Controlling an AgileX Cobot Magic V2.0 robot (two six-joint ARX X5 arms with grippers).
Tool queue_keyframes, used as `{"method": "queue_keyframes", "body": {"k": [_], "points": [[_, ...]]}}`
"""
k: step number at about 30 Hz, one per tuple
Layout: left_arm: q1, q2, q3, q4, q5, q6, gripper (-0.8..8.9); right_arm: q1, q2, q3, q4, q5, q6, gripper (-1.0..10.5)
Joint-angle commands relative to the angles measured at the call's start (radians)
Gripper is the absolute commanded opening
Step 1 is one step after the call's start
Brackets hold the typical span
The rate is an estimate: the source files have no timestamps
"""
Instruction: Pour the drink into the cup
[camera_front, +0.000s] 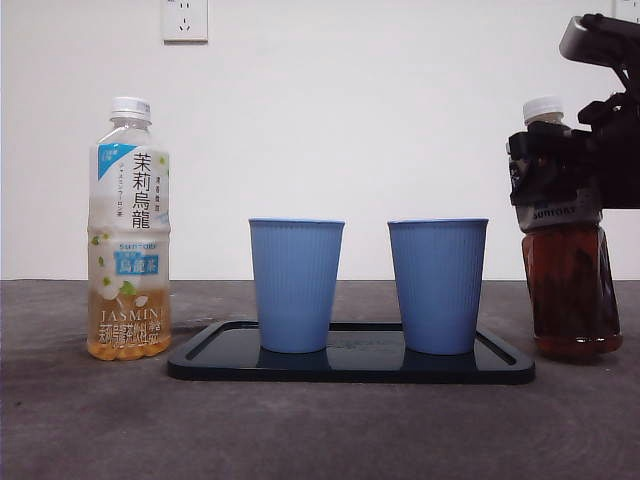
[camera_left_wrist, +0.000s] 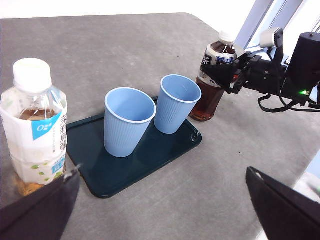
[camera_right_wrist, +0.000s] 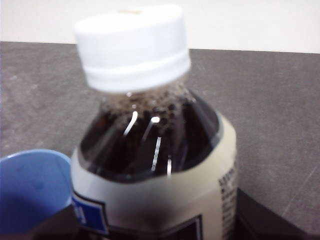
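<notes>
Dark tea bottle, nearly full, likely heavy and slippery; right tool clamps its label band, three o'clock of the cups.

A dark brown tea bottle of clear plastic is showing a white cap and a cream label with a blue patch, sitting between the black jaws of the right gripper. Just beside those jaws, two ribbed light-blue plastic cups are showing fine vertical lines, and under them a glossy flat black tray is reflecting pale streaks. Beside the left gripper, its wide-set jaws also black, a pale amber jasmine tea bottle is wearing a white label patterned with green leaves, a blue corner and dark lettering. The matte tabletop is showing mottled grey.
</notes>
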Motion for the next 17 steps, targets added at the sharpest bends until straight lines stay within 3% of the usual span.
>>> {"method": "queue_keyframes", "body": {"k": [1, 8, 17], "points": [[-0.005, 0.006, 0.016, 0.007, -0.003, 0.020, 5.29, 0.001, 0.012, 0.018, 0.078, 0.006, -0.021, 1.6], [-0.005, 0.006, 0.016, 0.007, -0.003, 0.019, 5.29, -0.015, 0.021, -0.034, 0.177, 0.050, -0.018, 1.6], [-0.005, 0.006, 0.016, 0.008, -0.003, 0.019, 5.29, -0.031, 0.022, -0.061, 0.254, 0.047, -0.006, 1.6]]}}
